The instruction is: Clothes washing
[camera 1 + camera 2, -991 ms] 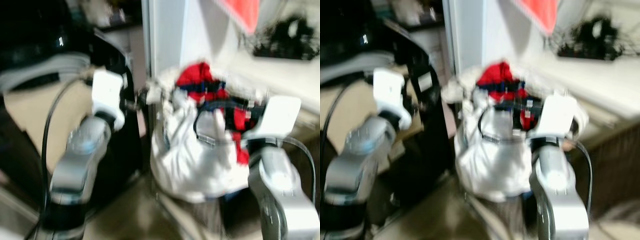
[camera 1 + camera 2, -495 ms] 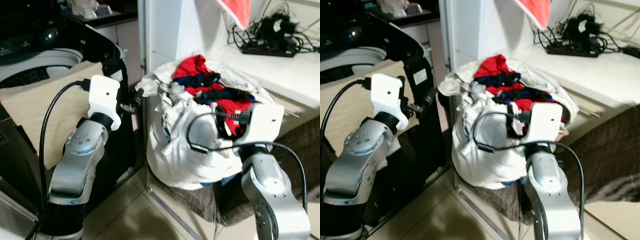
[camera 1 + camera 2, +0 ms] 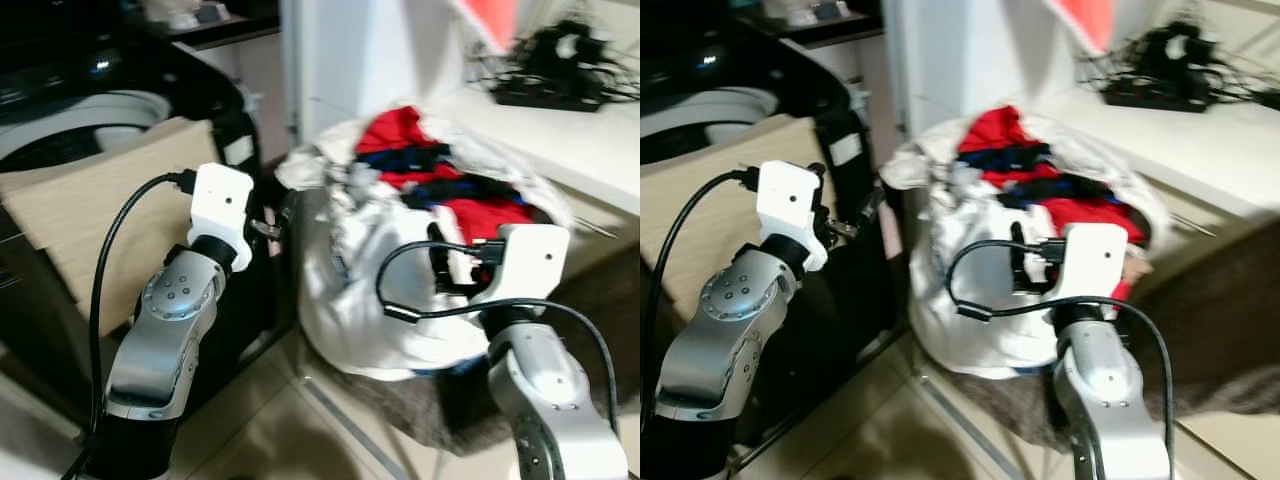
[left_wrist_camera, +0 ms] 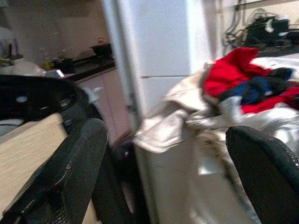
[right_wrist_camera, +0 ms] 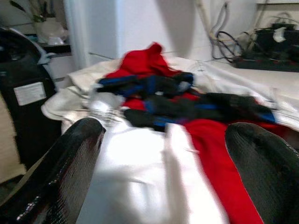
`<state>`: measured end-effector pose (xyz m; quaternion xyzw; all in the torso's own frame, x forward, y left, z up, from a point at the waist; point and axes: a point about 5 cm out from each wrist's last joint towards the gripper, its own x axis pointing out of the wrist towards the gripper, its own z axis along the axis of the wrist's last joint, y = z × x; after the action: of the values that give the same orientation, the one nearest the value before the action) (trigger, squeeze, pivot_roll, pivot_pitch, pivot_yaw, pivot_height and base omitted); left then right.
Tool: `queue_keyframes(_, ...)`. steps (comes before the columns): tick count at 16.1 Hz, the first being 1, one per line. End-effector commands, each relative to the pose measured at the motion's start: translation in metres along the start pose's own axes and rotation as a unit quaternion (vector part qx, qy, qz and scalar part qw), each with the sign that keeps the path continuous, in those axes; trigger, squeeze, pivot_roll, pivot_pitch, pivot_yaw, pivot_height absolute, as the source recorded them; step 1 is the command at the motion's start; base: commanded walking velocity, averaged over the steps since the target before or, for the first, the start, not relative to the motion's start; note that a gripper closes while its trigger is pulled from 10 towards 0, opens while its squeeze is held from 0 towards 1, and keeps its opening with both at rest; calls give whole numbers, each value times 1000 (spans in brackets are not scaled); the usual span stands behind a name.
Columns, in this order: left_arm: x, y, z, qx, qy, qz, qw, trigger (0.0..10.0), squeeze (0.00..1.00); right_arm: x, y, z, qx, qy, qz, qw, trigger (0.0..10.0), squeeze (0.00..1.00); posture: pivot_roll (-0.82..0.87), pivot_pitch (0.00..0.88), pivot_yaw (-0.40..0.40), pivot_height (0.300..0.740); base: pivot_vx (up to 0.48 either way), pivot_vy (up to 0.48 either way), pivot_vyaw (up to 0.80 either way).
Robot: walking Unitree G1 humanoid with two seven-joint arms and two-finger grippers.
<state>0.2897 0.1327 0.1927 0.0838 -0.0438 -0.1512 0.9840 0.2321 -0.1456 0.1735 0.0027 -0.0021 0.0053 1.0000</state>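
Note:
A heap of laundry [image 3: 372, 300] sits between the washing machine [image 3: 85, 110] and a white counter: white garments hang down its front, and a red garment [image 3: 395, 130] and dark blue ones lie on top. My left gripper [image 4: 163, 186] is open beside the machine's black corner, pointing at the heap's left side; its fingers [image 3: 268, 226] are a short way off the cloth. My right gripper [image 5: 163, 186] is open close before the heap's front, with white and red cloth [image 5: 205, 140] between and beyond its fingers [image 3: 442, 255]. Neither holds anything.
A beige sheet [image 3: 90, 205] lies over the washer's front by its open drum. The white counter [image 3: 590, 150] at the right carries a power strip with tangled cables [image 3: 550, 85]. A red cloth [image 3: 490, 20] hangs above. The heap rests on brown fabric [image 3: 420, 415]. Tiled floor [image 3: 260, 440] lies below.
The view has shifted and is slightly blurred again. Both arms keep much the same pose before the heap, and the clothes lie as they did.

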Motion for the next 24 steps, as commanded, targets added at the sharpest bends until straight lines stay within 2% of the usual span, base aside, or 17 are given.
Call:
queue_keyframes(1, 1, 3, -1, 5, 2, 4, 1000, 10000, 0, 0, 3, 6, 5, -16, 10, 1000, 10000, 0, -126, 0, 3, 740, 0, 480, 0)
queue_keyframes(5, 2, 3, 0, 5, 1, -1, 1000, 10000, 0, 0, 3, 4, 9, -14, 2, 1000, 10000, 0, -124, 0, 8, 740, 0, 480, 0)
queue_keyframes(6, 3, 2, 0, 11, 7, -2, 1000, 10000, 0, 0, 3, 4, 10, -14, 1, 1000, 10000, 0, -123, 0, 9, 740, 0, 442, 0)
queue_keyframes(7, 4, 2, 0, 35, 10, -6, 999, 10000, 0, 0, 3, 3, 10, -14, -1, 1000, 10000, 0, -122, 0, 12, 740, 0, 0, 0)
queue_keyframes(8, 4, 1, 1, 39, 9, -7, 999, 10000, 0, 0, 3, 3, 11, -14, -2, 1000, 10000, 0, -122, 0, 12, 740, 0, -480, 0)
queue_keyframes(11, 6, 1, 4, -10, 0, 2, 1000, 10000, 0, 0, 2, 3, 11, -15, -7, 1000, 10000, 0, -123, 0, 15, 740, 0, -160, 0)
queue_keyframes(14, 7, 1, 6, 8, -4, -3, 1000, 10000, 0, 2, 0, 3, 10, -17, -8, 1000, 10000, 0, -120, 0, 13, 740, 0, 0, 0)
queue_keyframes(16, 7, 0, 7, 0, -8, -6, 1000, 10000, 0, 3, -1, 4, 9, -18, -9, 1000, 10000, 0, -118, 0, 12, 740, 0, 0, 0)
queue_keyframes(24, 3, 3, 6, -13, -9, -4, 1000, 10000, 0, 6, 1, 9, 12, -31, 5, 999, 10000, 0, -113, 0, 14, 740, 403, 0, 0)
